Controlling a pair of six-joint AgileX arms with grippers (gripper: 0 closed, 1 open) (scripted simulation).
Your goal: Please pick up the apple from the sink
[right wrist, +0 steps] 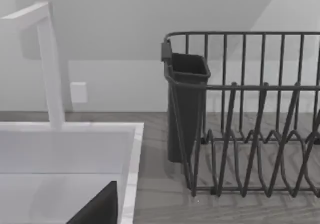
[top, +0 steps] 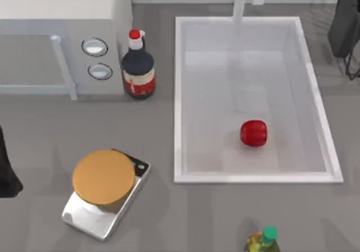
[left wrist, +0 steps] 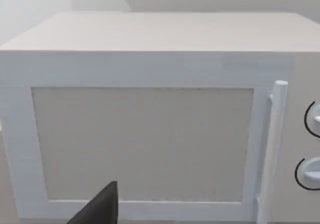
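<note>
The apple [top: 253, 133] is a small glossy red fruit lying on the floor of the sink [top: 179, 94], toward its near right part. This sink is a large white basin with a raised rim, and its faucet post [top: 240, 1] stands at the far rim. My left arm [top: 7, 170] is parked at the table's left edge, far from the apple. A dark part of my left gripper [left wrist: 100, 211] shows in front of the microwave door. A dark part of my right gripper [right wrist: 100, 209] shows over the sink's corner [right wrist: 131, 149], with the faucet [right wrist: 50, 69] beyond.
A grey-white microwave [top: 62, 38] stands at the back left with a dark red-capped bottle [top: 138, 66] beside it. A silver scale bearing an orange disc [top: 104, 176] sits at the front left. A green-capped bottle [top: 264, 241] is at the front edge. A dark wire dish rack [right wrist: 250, 119] stands right of the sink.
</note>
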